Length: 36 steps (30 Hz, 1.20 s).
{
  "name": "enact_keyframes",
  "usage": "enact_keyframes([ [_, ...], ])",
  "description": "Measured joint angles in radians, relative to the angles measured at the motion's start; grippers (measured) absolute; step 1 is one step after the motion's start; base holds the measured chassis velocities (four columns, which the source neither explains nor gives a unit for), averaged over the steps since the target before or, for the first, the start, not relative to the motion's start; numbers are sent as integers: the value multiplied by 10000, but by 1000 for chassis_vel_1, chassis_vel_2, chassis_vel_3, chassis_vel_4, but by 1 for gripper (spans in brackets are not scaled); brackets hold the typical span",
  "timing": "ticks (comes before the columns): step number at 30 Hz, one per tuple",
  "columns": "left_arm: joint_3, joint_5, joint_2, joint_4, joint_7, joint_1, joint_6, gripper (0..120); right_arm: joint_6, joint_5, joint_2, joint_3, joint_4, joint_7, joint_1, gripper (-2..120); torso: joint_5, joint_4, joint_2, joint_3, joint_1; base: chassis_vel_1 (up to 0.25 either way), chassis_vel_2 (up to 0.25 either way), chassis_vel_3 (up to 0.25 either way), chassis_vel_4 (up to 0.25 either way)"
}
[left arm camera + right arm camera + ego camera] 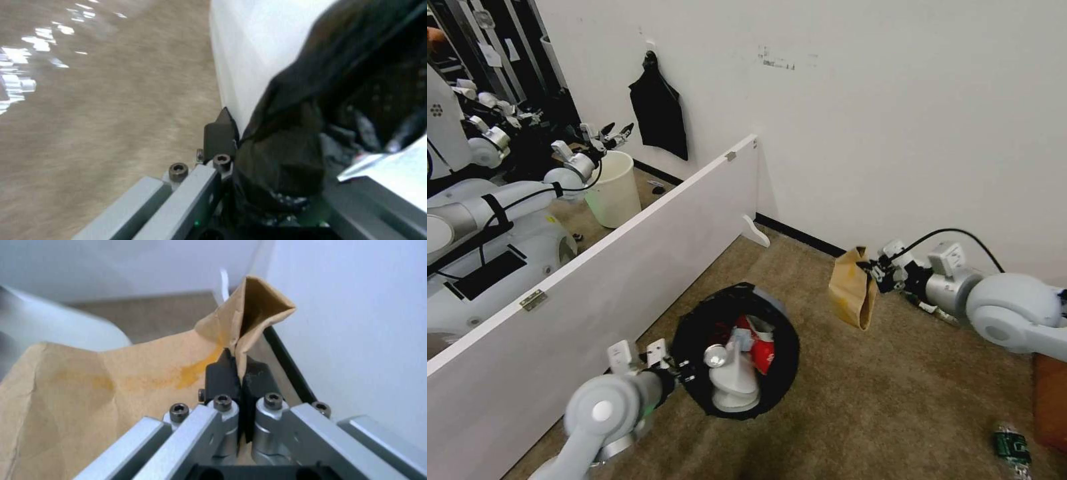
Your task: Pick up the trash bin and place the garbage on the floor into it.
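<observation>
The trash bin (pixel 690 347), black bag folded over its rim, is in the middle of the head view. My left gripper (pixel 679 375) is shut on its near-left rim. In the left wrist view one finger (pixel 218 135) presses the white bin wall (pixel 249 50) under the black liner (pixel 285 156). Inside lie a white slipper (pixel 735 385), a red packet (pixel 764 347) and a can top (pixel 715 357). My right gripper (pixel 872 272) is shut on the top edge of the brown paper bag (pixel 850 293), which hangs by the wall. The right wrist view shows both fingers (pixel 222 371) pinching the bag's fold (pixel 111 390).
A green-labelled bottle (pixel 1012 448) lies on the carpet floor (pixel 894 400) at the right. A long white partition board (pixel 627 253) runs along the left. Behind it stand a cream bucket (pixel 614 190) and another robot. A black bag (pixel 659 110) hangs on the wall.
</observation>
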Motion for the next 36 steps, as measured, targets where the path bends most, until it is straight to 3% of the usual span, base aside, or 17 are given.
enact_keyframes([
  [4, 840, -16, -254, 598, 10, -742, 1, 0, -136, -13, 541, 72, 759, -255, 423, 0, 0, 6, 0, 1, 0, 0, 0, 0, 0],
  [13, 1719, 12, -1105, 1721, 112, -1876, 2, 0, -331, 262, 825, 157, 1674, -524, 1125, 0, 0, 6, -1, 2, 0, 0, 0, 0, 0],
  [26, 1931, -143, -2073, 2806, 14, -2735, 3, 0, -260, 473, 231, 49, 2082, -770, 1033, 0, 0, 7, 0, 2, 0, 0, 0, 0, 0],
  [36, 1852, 497, -2704, 3684, 349, -2854, 3, 0, -334, 682, 123, 26, 2547, -790, 1088, 0, -1, 5, -1, 2, 0, 0, 0, 0, 0],
])
